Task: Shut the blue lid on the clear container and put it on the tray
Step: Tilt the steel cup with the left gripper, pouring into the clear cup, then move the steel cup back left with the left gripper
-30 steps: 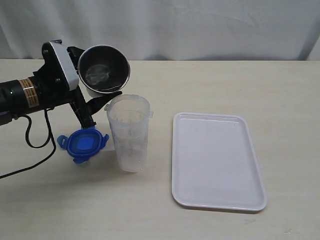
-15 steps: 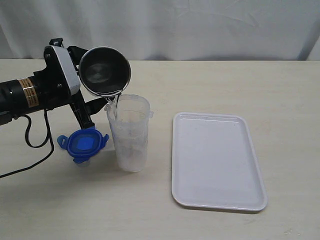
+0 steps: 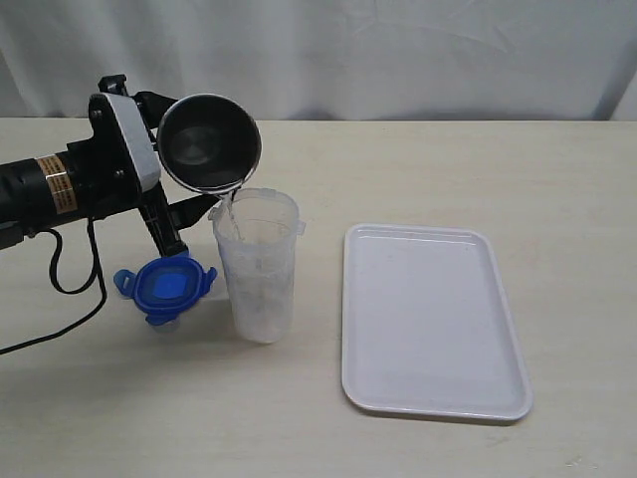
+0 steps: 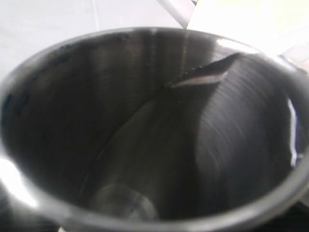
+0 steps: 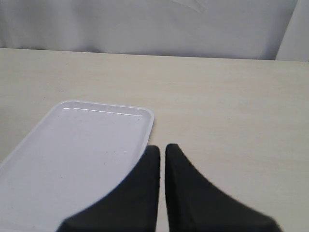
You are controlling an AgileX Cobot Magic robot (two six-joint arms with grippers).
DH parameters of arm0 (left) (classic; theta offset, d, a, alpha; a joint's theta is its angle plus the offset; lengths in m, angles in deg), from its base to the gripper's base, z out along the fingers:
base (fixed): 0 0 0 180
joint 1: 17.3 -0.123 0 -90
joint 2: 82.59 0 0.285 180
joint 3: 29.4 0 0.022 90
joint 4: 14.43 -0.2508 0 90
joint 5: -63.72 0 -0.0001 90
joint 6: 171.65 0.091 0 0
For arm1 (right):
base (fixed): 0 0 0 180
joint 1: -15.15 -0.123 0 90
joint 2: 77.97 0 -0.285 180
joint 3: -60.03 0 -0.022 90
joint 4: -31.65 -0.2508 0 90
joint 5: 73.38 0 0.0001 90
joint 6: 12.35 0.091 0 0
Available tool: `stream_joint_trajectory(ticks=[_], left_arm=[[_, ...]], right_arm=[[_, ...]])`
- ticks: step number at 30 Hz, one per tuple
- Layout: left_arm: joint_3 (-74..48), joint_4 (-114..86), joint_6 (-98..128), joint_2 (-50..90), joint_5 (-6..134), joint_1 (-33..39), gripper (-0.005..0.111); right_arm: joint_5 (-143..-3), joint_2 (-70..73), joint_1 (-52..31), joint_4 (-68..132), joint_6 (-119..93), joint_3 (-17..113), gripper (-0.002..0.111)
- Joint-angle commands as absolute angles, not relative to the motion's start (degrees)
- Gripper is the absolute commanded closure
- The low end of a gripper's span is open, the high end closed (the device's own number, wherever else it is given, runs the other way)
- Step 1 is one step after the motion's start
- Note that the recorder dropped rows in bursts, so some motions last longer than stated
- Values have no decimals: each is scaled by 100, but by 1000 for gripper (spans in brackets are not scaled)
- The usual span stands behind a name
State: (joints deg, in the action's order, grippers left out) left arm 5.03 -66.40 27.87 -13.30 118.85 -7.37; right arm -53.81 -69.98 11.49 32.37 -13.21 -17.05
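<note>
Left fingers (image 3: 189,209) spreading wide and gripping a round stainless-steel cup (image 3: 207,142), cup tipping a thin stream of water (image 3: 227,207) into the tall clear plastic container (image 3: 259,269), which is standing uncapped on the beige worktop (image 3: 498,169), small blue snap-tab lid (image 3: 166,287) lying just beside the container, flat white rectangular tray (image 3: 428,329) lying near on its other side, right fingers (image 5: 145,193) pressing together, holding nothing, hanging by the tray's edge.

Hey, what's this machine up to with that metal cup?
The left gripper holds a steel cup tipped over the clear container, and a thin stream of liquid runs from its lip into the open top. The blue lid lies on the table just beside the container, not yet fitted. The tray sits apart on the other side, without the container. The right gripper is shut, holding nothing, near a tray corner.
</note>
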Motion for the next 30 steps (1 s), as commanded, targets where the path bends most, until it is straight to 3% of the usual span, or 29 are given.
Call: stream_joint_trajectory(ticks=[1,19,30], left_arm=[[417,-6337,2805,-1239,12280,-725,107],[417,-6345,2713,-1239,12242,-725,107],[417,-6296,1076,-1239,12253,-725,107]], right_arm=[[-5379,-7018,1167,3230,-1311,-1718,104],[-5379,-7018,1167,3230,-1311,-1718,104],[-5379,-7018,1167,3230,-1311,-1718,104]])
